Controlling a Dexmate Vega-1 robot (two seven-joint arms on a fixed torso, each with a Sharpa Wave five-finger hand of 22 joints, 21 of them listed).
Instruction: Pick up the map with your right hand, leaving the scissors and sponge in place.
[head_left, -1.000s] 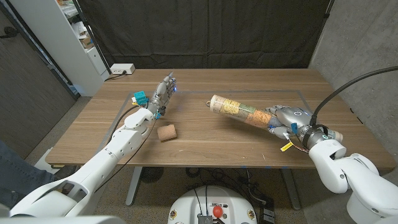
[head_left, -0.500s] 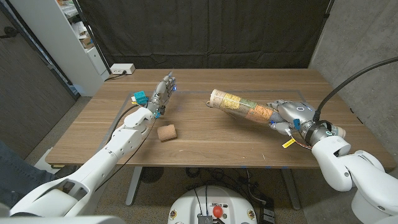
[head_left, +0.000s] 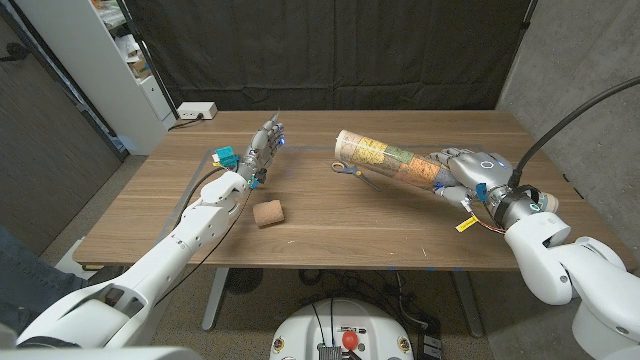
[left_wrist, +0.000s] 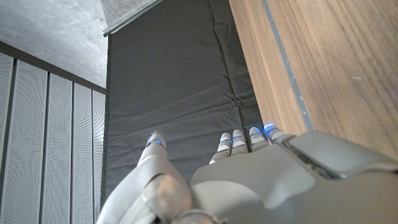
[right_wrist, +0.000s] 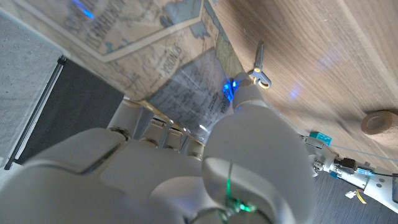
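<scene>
Now we log the map (head_left: 385, 160), a rolled tube, as held in the right hand (head_left: 468, 178) by its near end; the far end points toward the middle of the surface (head_left: 320, 225) and looks raised clear of the wood, with its shadow below it. In the right wrist view the fingers (right_wrist: 239, 93) wrap around the printed roll (right_wrist: 155, 37), so we judge the grasp secure. The pick-up itself therefore looks done, or very nearly; what may remain is raising the tube a little higher and keeping it level.

The scissors (head_left: 352, 172) lie on the surface under the lifted far end of the map, apart from it as far as we can tell. The sponge (head_left: 268, 212) sits nearer the front edge, just beside the left forearm, untouched. Both seem in place.

The left hand (head_left: 262, 150) stands raised over the far left of the surface, fingers apart and extended, holding nothing.

Containers: we see none on the surface, so there are no contents to note.
</scene>
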